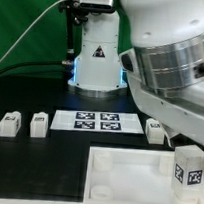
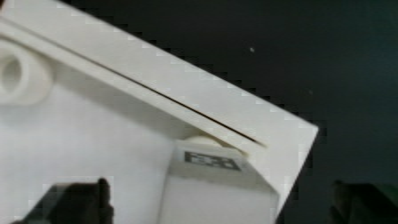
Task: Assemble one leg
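Exterior view: crowded on its right by the arm (image 1: 178,67), the hand itself hidden; shows the white panel (image 1: 123,177) lying flat below that arm; past the panel, the marker board (image 1: 96,122); well clear of the hand, three spare legs (image 1: 9,124), two together beyond the board's far end, one beside the arm; closest, the leg (image 1: 190,166), upright on the panel's corner. Wrist view: looks down on the panel beneath the gripper (image 2: 217,205); catches a round socket (image 2: 18,75) farther off; finds the leg (image 2: 217,150) just ahead of the wide-spread fingers (image 2: 71,205), in line with the gap, untouched; grips nothing.
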`<action>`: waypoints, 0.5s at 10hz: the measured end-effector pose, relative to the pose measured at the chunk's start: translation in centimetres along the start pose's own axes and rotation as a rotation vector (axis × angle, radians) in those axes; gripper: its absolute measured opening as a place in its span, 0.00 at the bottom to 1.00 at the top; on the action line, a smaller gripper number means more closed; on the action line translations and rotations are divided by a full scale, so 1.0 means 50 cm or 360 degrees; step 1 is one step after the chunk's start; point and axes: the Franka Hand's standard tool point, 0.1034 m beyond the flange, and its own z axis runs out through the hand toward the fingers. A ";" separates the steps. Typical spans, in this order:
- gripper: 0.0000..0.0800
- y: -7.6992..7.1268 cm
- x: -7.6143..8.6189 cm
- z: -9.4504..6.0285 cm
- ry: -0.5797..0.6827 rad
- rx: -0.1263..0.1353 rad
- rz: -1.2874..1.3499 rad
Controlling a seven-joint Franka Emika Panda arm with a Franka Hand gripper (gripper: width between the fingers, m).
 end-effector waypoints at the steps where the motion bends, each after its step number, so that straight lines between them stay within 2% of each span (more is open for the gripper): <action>1: 0.80 0.000 -0.006 -0.001 0.0006 -0.0003 -0.0156; 4: 0.81 0.004 0.000 0.003 0.0007 -0.0012 -0.0605; 5: 0.81 0.006 0.011 0.004 0.0072 -0.0081 -0.0965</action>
